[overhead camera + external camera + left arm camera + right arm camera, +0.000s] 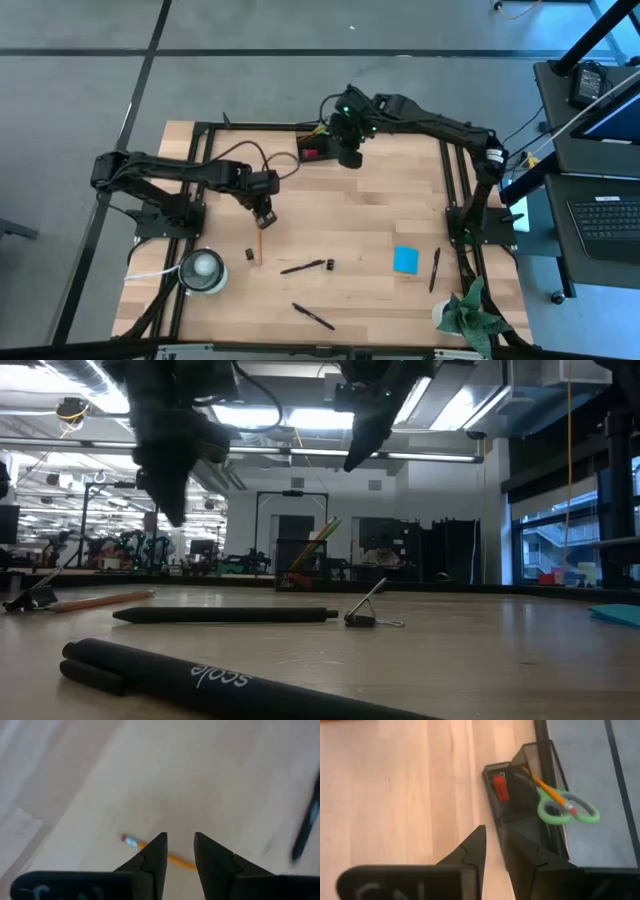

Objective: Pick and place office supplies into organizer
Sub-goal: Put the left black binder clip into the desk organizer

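- The black organizer (520,805) sat at the table's far edge, holding green-handled scissors (565,810), a pencil (547,790) and a small red piece (500,788).
- Another pencil (259,247), three black pens (302,267) and two tiny clips (329,264) lay on the wood.
- The blue note pad (406,259) lay flat.

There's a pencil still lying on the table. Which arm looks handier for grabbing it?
Probably the left. The left gripper hangs right above the pencil, fingers apart and empty, with the pencil showing just beyond its fingertips in the left wrist view. The right gripper is far off, by the organizer.
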`<state>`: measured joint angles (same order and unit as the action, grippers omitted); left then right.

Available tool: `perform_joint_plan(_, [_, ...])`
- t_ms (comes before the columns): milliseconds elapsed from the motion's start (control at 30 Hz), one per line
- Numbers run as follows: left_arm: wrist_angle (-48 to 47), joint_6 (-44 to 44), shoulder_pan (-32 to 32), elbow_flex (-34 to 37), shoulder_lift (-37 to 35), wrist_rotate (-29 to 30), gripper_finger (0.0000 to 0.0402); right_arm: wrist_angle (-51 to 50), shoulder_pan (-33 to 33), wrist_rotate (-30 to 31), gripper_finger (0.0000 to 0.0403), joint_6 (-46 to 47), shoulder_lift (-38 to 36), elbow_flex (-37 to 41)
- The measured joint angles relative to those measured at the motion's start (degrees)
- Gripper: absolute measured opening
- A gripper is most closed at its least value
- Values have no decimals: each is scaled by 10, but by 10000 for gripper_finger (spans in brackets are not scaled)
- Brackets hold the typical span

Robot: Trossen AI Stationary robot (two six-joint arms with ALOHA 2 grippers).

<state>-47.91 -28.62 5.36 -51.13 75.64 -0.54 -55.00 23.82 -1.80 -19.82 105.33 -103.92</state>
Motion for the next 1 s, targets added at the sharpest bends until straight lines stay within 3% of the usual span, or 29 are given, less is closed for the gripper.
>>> perform_joint_plan(267, [-20,136,-62,0,24,-78,144,-40,-1,2,69,0,4,0])
perform_joint_plan(433, [-12,235,-110,0,31,-77,170,-146,-1,-8,69,37,-1,1])
perform_joint_plan(533, [-18,304,-135,0,32,-60,172,-139,-1,-67,69,50,-29,13])
perform_joint_plan(633, [-28,353,-152,0,30,-49,171,-63,-8,-97,69,82,-80,73])
perform_joint_plan(833, [-44,421,-161,0,30,-62,169,158,-15,-99,69,141,-209,285])
perform_joint_plan(1000, [-44,486,-145,0,39,-96,169,225,-16,-99,69,213,-272,394])
